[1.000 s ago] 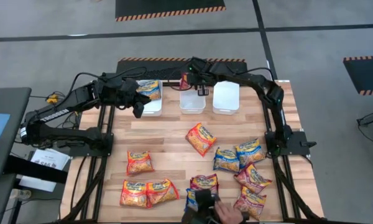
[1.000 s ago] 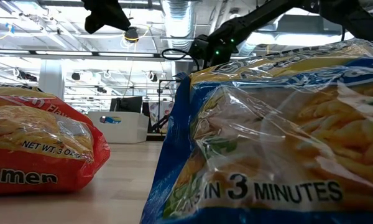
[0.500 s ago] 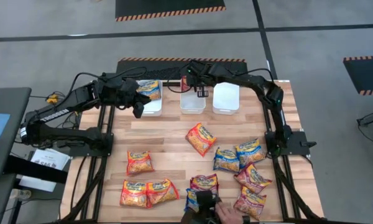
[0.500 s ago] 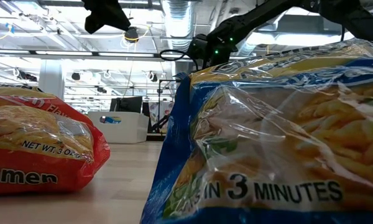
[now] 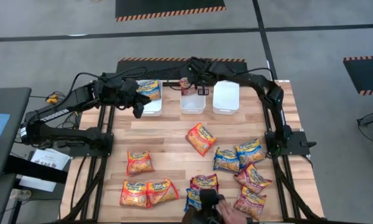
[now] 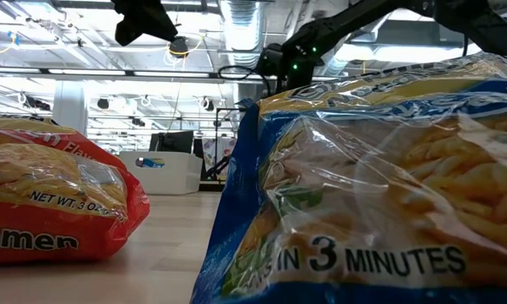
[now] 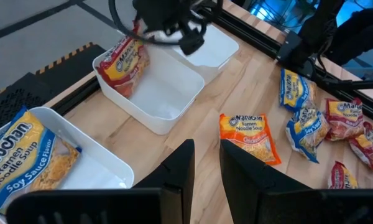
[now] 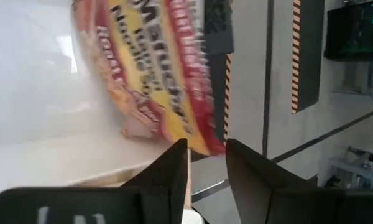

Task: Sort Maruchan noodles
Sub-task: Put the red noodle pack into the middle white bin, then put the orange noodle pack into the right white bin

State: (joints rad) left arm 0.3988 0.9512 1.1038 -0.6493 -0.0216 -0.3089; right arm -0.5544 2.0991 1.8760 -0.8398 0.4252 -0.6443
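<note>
A maroon Maruchan packet point(image 5: 185, 83) stands tilted in the middle white bin point(image 5: 193, 103), leaning on its far left wall; it also shows in the left wrist view point(image 7: 125, 62) and, blurred, in the right wrist view point(image 8: 152, 68). My right gripper point(image 5: 199, 88) point(image 8: 205, 149) is open just above that bin, with the packet ahead of its fingers and not between them. A blue packet point(image 5: 149, 88) point(image 7: 26, 163) lies in the left bin point(image 5: 151, 107). My left gripper point(image 5: 137, 108) point(image 7: 205, 163) is open and empty at the left bin's near left side.
The right bin point(image 5: 226, 98) stands beside the middle one. Orange packets point(image 5: 201, 138) point(image 5: 139, 162) point(image 5: 148, 192), blue packets point(image 5: 238, 155) and maroon packets point(image 5: 253, 177) lie on the table's near half. A person's hand point(image 5: 224, 213) is at the near edge.
My right gripper has shifted slightly above the middle bin. The maroon packet stays at the bin's far left side.
</note>
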